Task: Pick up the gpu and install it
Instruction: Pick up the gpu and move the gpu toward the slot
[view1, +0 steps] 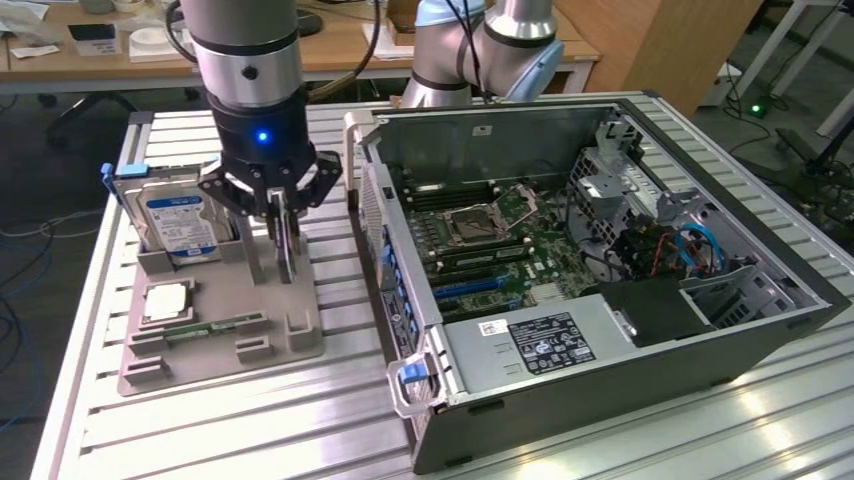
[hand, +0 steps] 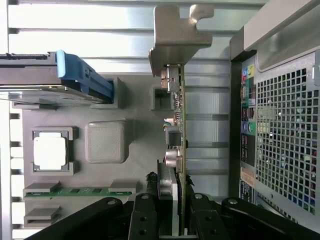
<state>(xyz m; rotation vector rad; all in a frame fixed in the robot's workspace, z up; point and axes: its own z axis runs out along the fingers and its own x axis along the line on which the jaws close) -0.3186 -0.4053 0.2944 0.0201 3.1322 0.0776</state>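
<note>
The gpu (hand: 176, 115) hangs in the gripper above the grey holder (view1: 267, 345) on the worktop (view1: 267, 430), its silver bracket (hand: 175, 35) at the end away from the gripper (hand: 175, 220). The fingers (hand: 144, 217) are clamped on the card from both faces, by its cooler end. It has left its slot. The pull looks best made straight up along the card's plane, without twist, so the lower edge clears cleanly and misses the hard drive (view1: 180, 220) beside it.

The tool (hand: 179, 212) hides part of the gpu (hand: 181, 112).
</note>
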